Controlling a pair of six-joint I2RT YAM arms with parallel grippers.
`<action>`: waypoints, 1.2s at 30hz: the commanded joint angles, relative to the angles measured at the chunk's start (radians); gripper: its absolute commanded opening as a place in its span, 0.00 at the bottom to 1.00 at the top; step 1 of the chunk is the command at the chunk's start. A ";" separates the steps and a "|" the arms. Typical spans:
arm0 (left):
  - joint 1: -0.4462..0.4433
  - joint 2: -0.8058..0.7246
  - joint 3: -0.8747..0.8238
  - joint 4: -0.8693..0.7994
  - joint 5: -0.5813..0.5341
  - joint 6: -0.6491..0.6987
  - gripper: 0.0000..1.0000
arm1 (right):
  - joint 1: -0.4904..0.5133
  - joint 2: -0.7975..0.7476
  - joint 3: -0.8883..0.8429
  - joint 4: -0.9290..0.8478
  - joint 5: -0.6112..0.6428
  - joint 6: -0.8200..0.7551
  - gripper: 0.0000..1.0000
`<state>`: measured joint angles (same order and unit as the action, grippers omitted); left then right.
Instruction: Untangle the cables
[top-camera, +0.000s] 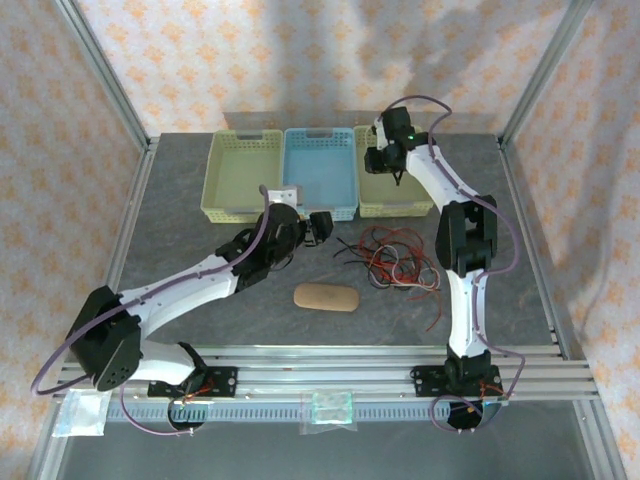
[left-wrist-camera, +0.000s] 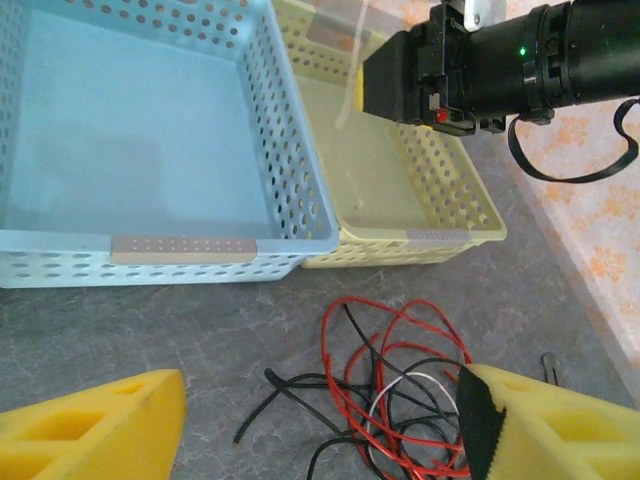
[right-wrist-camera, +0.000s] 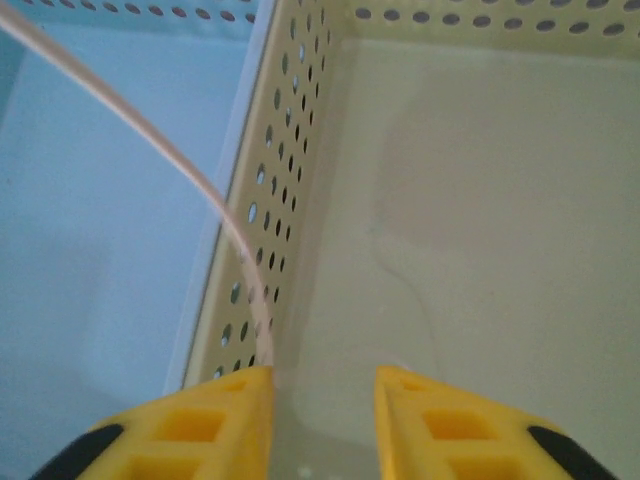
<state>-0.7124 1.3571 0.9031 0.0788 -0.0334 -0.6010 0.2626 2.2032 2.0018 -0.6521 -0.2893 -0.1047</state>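
- the cables (left-wrist-camera: 400, 400) lie in a loose tangle of string-thin red, black and white loops on the table (top-camera: 190, 250), a dark grey mottled surface. they sit just in front of the yellow basket (left-wrist-camera: 440, 237) and to the right of the tan oval pad (top-camera: 326, 297).
- 1 pale cable (right-wrist-camera: 215, 205) curves in a smooth arc past the basket's perforated wall and meets the inner edge of 1 finger (right-wrist-camera: 200, 420) of the right gripper (right-wrist-camera: 323, 385).
- the right gripper's blocky yellow jaws stand narrowly apart, the gap wider than that cable, above the basket's smooth floor.
- the left gripper (left-wrist-camera: 322, 395) is spread wide and holds nothing. it is just beside the tangle and points at it, and 1 finger has a black pad strip.
- the blue basket (left-wrist-camera: 180, 250) is glossy plastic with rows of round holes and stands side by side with the yellow one.
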 joint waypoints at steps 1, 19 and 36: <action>0.000 0.031 0.049 -0.038 0.024 0.041 0.73 | -0.001 -0.108 -0.014 -0.016 0.011 0.008 0.41; -0.030 0.180 0.170 -0.079 0.040 0.076 0.71 | 0.000 -0.458 -0.368 0.099 0.200 0.154 0.50; 0.025 0.328 0.355 -0.072 0.153 0.054 0.71 | -0.014 -0.333 -0.334 -0.058 0.143 0.143 0.76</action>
<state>-0.6910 1.6608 1.2133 0.0147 0.0822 -0.5507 0.2543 1.9530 1.7073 -0.7368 -0.1268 0.0296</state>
